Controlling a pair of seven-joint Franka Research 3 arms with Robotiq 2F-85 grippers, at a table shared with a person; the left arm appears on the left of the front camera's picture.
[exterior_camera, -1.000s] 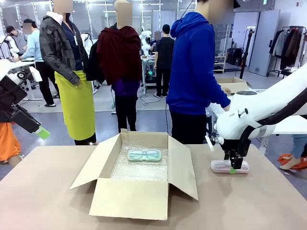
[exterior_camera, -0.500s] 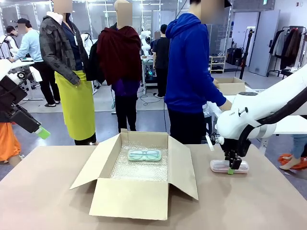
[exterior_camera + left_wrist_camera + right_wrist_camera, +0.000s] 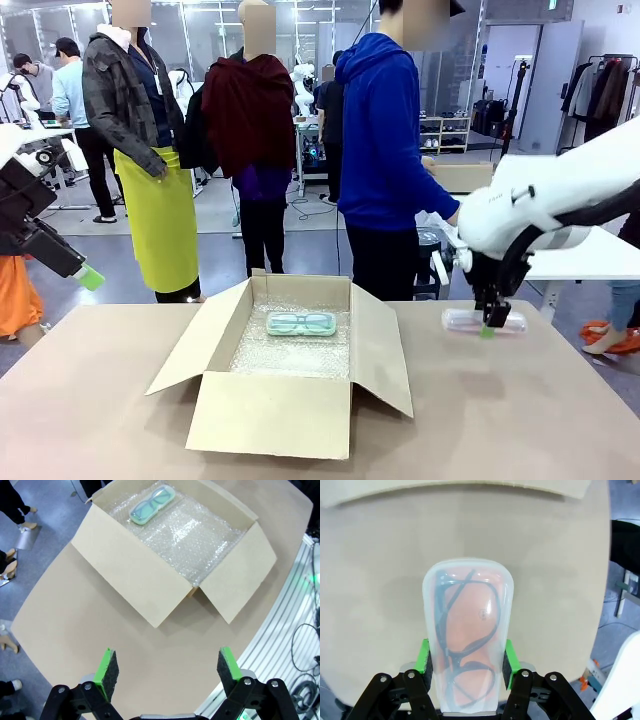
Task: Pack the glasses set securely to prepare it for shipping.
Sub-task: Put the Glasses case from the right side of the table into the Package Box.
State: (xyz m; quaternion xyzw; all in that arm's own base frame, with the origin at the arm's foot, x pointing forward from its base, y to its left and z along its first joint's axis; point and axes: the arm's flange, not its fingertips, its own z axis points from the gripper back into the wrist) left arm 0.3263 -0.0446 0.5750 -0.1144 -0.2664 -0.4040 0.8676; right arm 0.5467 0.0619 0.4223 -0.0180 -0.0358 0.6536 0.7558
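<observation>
- In the front view the right gripper (image 3: 488,322) covers the middle of the pink glasses case (image 3: 460,319). Only the two ends of the case stick out on each side of the fingers, and what is inside cannot be read there.
- In the right wrist view the near end of this case (image 3: 468,630) goes under the gripper body and is cut off by the bottom edge. The glasses look blue-grey through the cloudy lid.
- The right gripper (image 3: 466,656) is closed on the case. One green pad (image 3: 424,656) presses on each long side, at the nearer half, and the far rounded end points away from the fingers.
- The case hangs over the right part of the table (image 3: 100,400), beside the cardboard box (image 3: 270,410) and apart from it. It seems to be off the surface, but the gap is hard to judge.
- The left arm is cut off by the left edge of the front view, and of its gripper (image 3: 88,277) only one green tip is clear.
- In the left wrist view the left gripper (image 3: 167,666) stands wide open with nothing between the fingers, high above the table and well apart from the box (image 3: 135,580).
- The mint-green glasses case (image 3: 301,323) lies flat on the bubble wrap (image 3: 290,355) at the far side of the box. In the left wrist view it (image 3: 152,504) is near a corner, far from those fingers.
- The near wall of the box hides the front strip of the bubble wrap in the front view.
</observation>
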